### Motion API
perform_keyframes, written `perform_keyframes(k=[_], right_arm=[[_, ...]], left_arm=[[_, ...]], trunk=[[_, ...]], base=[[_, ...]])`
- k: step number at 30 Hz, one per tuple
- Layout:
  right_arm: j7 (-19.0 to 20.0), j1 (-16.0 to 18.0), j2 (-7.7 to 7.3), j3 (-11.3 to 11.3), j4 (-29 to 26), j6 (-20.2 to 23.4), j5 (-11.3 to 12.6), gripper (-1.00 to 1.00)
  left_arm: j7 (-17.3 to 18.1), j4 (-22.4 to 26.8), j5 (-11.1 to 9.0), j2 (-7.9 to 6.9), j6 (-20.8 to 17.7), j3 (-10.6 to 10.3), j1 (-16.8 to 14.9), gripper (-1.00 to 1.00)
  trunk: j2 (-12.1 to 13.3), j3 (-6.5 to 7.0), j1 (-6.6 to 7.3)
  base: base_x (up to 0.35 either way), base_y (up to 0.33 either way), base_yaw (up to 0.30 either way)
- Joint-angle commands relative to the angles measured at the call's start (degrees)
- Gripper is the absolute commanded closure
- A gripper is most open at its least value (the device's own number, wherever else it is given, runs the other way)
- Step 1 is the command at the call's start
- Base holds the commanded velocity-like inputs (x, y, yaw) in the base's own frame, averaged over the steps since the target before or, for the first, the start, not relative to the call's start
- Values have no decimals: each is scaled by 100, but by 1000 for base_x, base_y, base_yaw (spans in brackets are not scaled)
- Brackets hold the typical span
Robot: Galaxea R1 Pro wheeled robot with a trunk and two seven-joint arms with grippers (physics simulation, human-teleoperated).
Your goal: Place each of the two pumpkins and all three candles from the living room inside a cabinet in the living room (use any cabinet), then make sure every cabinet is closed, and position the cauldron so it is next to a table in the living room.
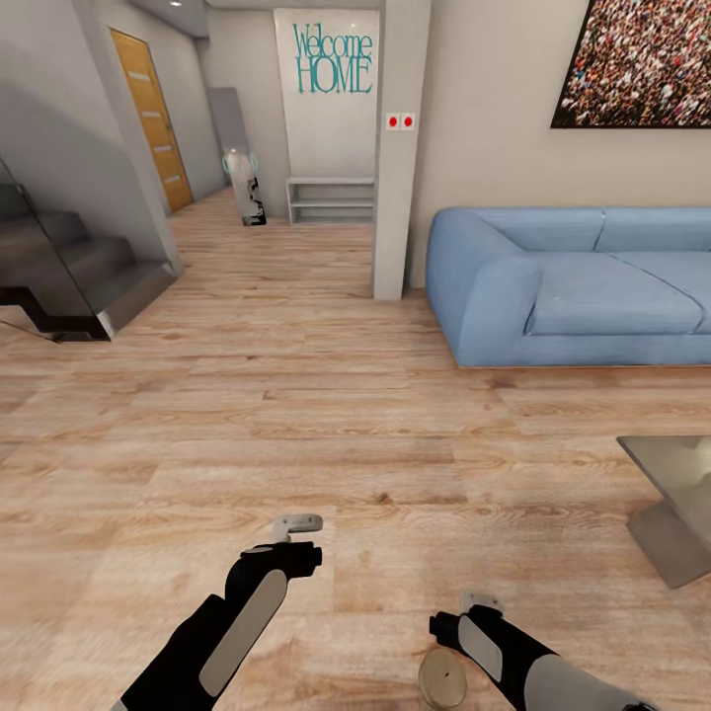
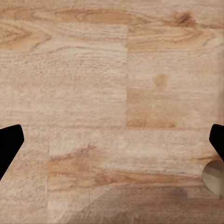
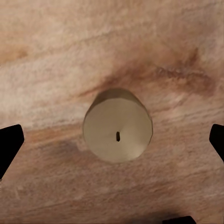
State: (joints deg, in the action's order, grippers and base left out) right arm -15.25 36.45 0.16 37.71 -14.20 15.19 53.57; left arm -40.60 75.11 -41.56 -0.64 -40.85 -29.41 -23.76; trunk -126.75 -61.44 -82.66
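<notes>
The right gripper (image 3: 112,140) is hovering over a stubby tan candle (image 3: 117,126) standing upright on the plank floor (image 1: 296,425), fingers spread wide either side. The left gripper (image 2: 112,144) is hanging spread and empty. Candle's looking light, rigid, probably slick wax, so pinching the round sides mid-height seems safest.

Sofa (image 1: 583,286) and wall picture (image 1: 637,61) run off the head view's right edge; grey table (image 1: 676,494) shows one corner only. Staircase (image 1: 69,272) clipped at left. Candle (image 2: 214,179) cut by left wrist frame edge. Small red wall switches (image 1: 400,120): too small to read.
</notes>
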Motion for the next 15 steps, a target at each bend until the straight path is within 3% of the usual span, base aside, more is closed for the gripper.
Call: perform_keyframes(k=[1,12,15], right_arm=[[-39,3,0,34,-12,1,30,-100],[-39,3,10,227,-4,-214,-46,-100],[-29,3,8,234,-7,-217,-51,-100]], left_arm=[[-60,6,-55,-6,-2,-15,-6,-100],[-56,27,-55,17,4,-8,0,-100],[-70,136,-49,26,6,8,1,-100]], trunk=[[-2,-5,1],[-2,-5,1],[-122,-59,-65]], base=[[0,0,0],[0,0,0],[0,0,0]])
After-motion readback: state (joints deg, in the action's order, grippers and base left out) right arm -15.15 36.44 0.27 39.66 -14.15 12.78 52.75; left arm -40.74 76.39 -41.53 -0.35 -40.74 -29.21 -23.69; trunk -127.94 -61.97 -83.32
